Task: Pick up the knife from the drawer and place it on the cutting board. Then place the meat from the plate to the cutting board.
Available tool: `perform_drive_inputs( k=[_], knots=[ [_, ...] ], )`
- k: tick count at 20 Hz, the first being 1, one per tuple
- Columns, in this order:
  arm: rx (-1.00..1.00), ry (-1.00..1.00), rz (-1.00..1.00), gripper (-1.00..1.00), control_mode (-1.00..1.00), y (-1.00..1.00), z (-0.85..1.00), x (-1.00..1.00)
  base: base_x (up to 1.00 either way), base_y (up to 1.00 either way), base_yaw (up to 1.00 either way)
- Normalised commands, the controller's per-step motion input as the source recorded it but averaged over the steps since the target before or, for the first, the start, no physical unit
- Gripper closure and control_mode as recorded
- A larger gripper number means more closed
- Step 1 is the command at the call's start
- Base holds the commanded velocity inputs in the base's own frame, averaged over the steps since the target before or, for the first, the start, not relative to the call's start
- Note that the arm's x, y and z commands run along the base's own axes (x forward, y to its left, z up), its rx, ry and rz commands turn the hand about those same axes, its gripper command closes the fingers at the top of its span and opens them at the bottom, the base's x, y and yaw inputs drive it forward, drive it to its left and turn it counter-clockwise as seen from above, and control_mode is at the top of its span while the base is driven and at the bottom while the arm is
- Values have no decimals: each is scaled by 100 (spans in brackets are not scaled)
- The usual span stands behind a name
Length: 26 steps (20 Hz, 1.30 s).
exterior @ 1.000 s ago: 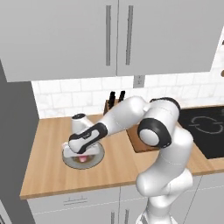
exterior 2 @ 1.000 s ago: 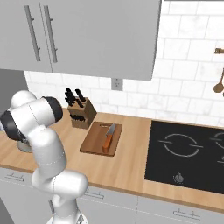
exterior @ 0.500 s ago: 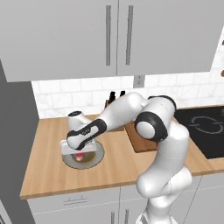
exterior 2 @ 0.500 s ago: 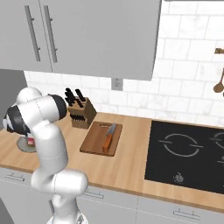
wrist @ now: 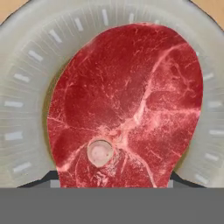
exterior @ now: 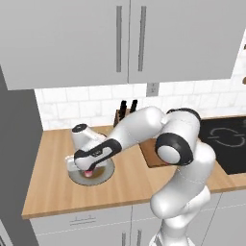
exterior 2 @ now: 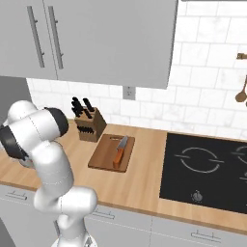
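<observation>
Red meat [wrist: 127, 105]: on plate [wrist: 26, 87], left of board [exterior 2: 103, 157].
Knife [exterior 2: 119, 149]: on board.
Hand [exterior: 88, 168]: apparently clamped on meat.
Advice: lift straight, clear rim, keep grip.

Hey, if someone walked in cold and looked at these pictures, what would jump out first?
The red marbled meat lying on the grey plate, close under the gripper at the counter's left end. Next, the orange-handled knife already on the cutting board, beside the knife block.
</observation>
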Motion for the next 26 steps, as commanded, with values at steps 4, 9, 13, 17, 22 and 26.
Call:
perform_drive_inputs(
  k=[4,9,13,17,22,26],
  knots=[
    [3,-5,0,100,-100,-59,48,-23,0,0,0],
    [3,-1,1,100,-100,-69,60,-13,0,0,0],
    [1,-2,0,100,-100,-62,50,0,0,0,0],
    [0,0,0,100,-100,-71,23,0,0,0,0],
    [0,0,0,100,-100,-81,11,0,0,0,0],
    [0,0,0,100,-100,-80,22,0,0,0,0]
  ],
)
